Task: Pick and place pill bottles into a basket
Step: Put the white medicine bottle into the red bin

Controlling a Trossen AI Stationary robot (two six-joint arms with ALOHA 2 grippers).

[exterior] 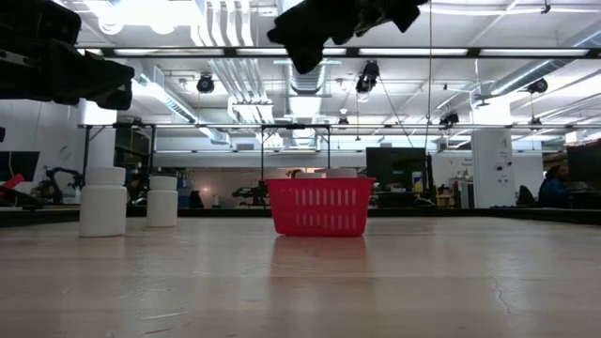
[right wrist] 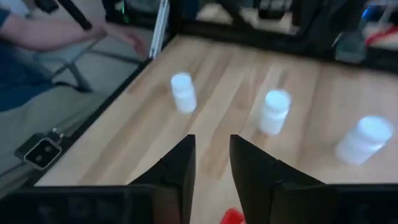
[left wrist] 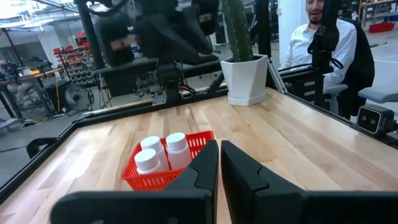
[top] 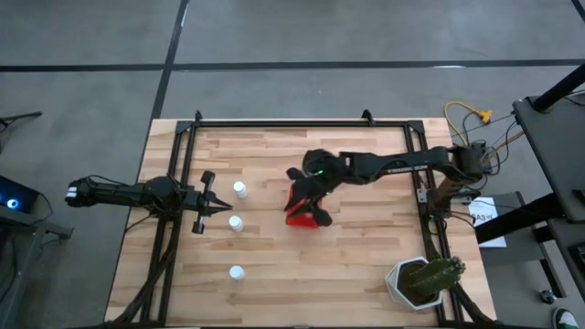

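You had a bright red basket [left wrist: 163,175] with slatted sides, plain white pill bottles [left wrist: 176,147] with white caps, a pale striped wood bench [top: 347,256], black fingers [left wrist: 198,177] and a white pot [left wrist: 246,79] with a green cactus [left wrist: 237,28].

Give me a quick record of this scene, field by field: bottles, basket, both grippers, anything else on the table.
bottles in basket: three pill bottles, upright
bottles on table: three, standing apart, left of the basket
basket: red basket, near table centre
right gripper: above the basket, empty, fingers narrowly apart
left gripper: shut, empty, between two loose bottles at the table's left
other: white pot with a cactus, right front corner
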